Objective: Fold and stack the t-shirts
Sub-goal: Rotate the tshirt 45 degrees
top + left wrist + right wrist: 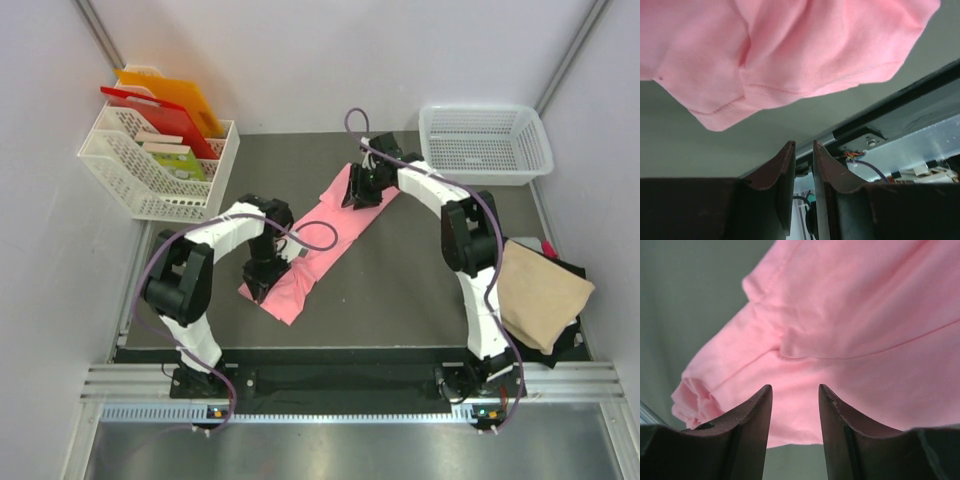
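A salmon-pink t-shirt (340, 222) lies folded into a long strip, running diagonally across the dark mat. My left gripper (256, 290) hangs over its near-left end. In the left wrist view the left gripper (804, 145) has a narrow gap with nothing in it, and the pink hem (790, 50) lies just beyond the tips. My right gripper (358, 200) is at the far-right end. In the right wrist view the right gripper (795, 387) stands open right over the pink cloth (850, 315). A tan t-shirt (540, 290) lies at the right on dark cloth (562, 345), with a bit of red (546, 246) behind.
An empty white mesh basket (487, 178) stands at the back right. A second white basket (150, 190) at the back left holds red and orange boards. Grey walls close in both sides. A metal rail (350, 385) runs along the near edge.
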Motion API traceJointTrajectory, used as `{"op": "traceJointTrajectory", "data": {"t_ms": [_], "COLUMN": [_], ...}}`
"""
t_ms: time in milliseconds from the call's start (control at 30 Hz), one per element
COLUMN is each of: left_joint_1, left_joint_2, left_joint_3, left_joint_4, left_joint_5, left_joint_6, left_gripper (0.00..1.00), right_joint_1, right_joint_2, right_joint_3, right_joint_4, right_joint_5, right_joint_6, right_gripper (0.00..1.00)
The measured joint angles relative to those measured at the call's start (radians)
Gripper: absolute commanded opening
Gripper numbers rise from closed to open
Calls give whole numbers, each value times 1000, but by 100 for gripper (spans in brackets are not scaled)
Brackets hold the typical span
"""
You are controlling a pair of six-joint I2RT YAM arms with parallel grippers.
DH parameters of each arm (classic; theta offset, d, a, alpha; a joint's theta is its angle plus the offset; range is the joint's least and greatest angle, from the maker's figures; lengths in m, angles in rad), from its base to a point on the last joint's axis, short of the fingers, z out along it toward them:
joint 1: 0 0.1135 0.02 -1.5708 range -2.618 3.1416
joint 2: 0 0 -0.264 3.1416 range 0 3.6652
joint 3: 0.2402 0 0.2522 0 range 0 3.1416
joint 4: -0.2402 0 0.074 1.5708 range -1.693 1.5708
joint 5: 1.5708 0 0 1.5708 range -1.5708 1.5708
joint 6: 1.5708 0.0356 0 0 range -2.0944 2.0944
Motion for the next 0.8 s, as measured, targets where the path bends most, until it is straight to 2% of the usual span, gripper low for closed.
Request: {"op": "traceJointTrajectory", "data": {"t_ms": [367,800], "left_joint_1": [6,10], "left_joint_2": [-59,-35], "left_joint_3": [12,76], "left_joint_4": [13,17], "left_joint_5": [-66,-69], "left_joint_6": [11,15], "left_gripper": [25,25], "right_joint_1": [-11,-82], "right_joint_2": [104,317], "right_joint_3": [49,431], "right_joint_4": [-23,-114], "right_joint_5": [7,16], "right_joint_6": [5,-61], "right_gripper": [41,38]}}
